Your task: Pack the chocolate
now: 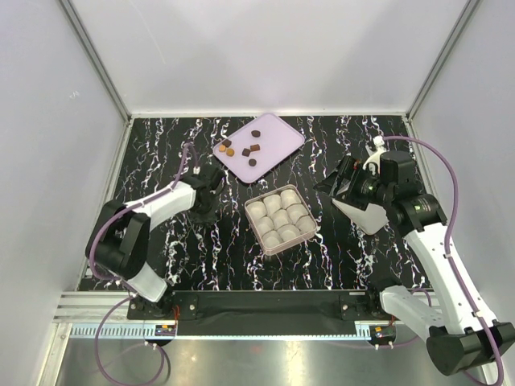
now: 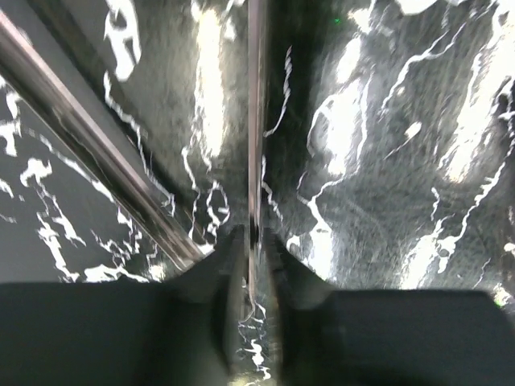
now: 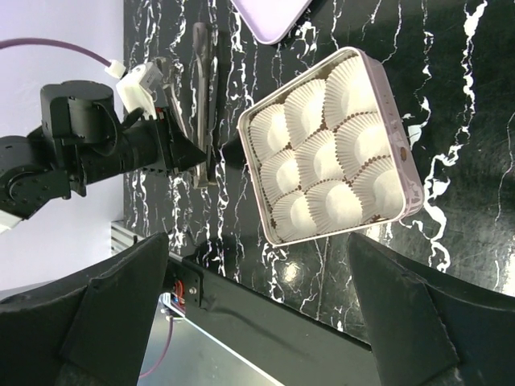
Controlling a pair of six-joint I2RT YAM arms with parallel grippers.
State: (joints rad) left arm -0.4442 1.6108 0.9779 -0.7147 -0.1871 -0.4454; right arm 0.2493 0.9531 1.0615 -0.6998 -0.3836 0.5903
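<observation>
From the top view, the square box of white paper cups (image 1: 280, 219) sits in the middle of the black marbled table (image 1: 338, 137). The chocolate (image 1: 254, 148) lies in small pieces, dark brown and a few orange, on the pink lid (image 1: 278, 133) just behind the box. My left gripper (image 1: 203, 205) is to the left of the box, low over the table. My right gripper (image 1: 339, 186) is to the right of the box, higher up.

In the left wrist view, my left gripper (image 2: 253, 237) is slightly open. Its fingers (image 2: 229, 261) stand loosely around one thin arm of the metal tongs (image 2: 256, 121), which stands edge-on. The other arm runs slanted to the left, over the table.

In the right wrist view, my right gripper (image 3: 257, 322) is wide open with nothing between the fingers (image 3: 121, 314). Beyond them is the box (image 3: 406, 173) with its nine cups, all empty. A corner of the pink lid (image 3: 273, 20) shows behind the box. Beside the box, my left gripper (image 3: 181, 153) is at the tongs (image 3: 205, 96).
</observation>
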